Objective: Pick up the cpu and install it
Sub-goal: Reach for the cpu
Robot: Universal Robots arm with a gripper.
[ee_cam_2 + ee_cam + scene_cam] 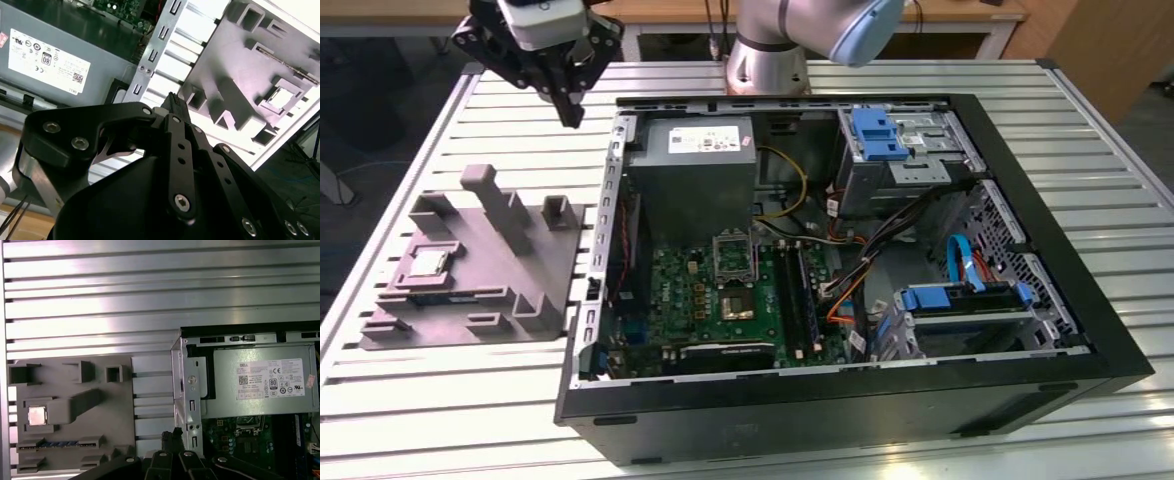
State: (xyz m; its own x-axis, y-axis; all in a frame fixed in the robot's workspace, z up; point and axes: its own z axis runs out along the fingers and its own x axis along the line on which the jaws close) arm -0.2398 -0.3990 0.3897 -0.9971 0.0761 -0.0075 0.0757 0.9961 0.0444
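Nearest us, the slatted bench [454, 420] carries the open computer case [854, 405]. It lies on its side with the panel off, so I'd say it sits that way to leave the green motherboard [694, 300] facing up and reachable from above. The socket [738, 303] sits mid-board and looks uncovered, though I can't be sure.

Over on the exterior view's left, just beside the case, lies the grey moulded tray [520, 310]. There's the cpu [427, 263], lying flat in its own square recess, silver top up. That pocket likely keeps it square and in a known spot. The cpu is untouched, and well apart from the arm.

Further back, the grey power supply [700, 150] sits inside the case's far-left corner.

Farthest, the claw [568, 115] hangs high above the bench's far-left part, beyond tray and case. Its fingers are pinched together, gripping nothing. From that height the first wrist view looks down past the claw [172, 434] onto the cpu [37, 415] and the case, which suggests a survey pose.
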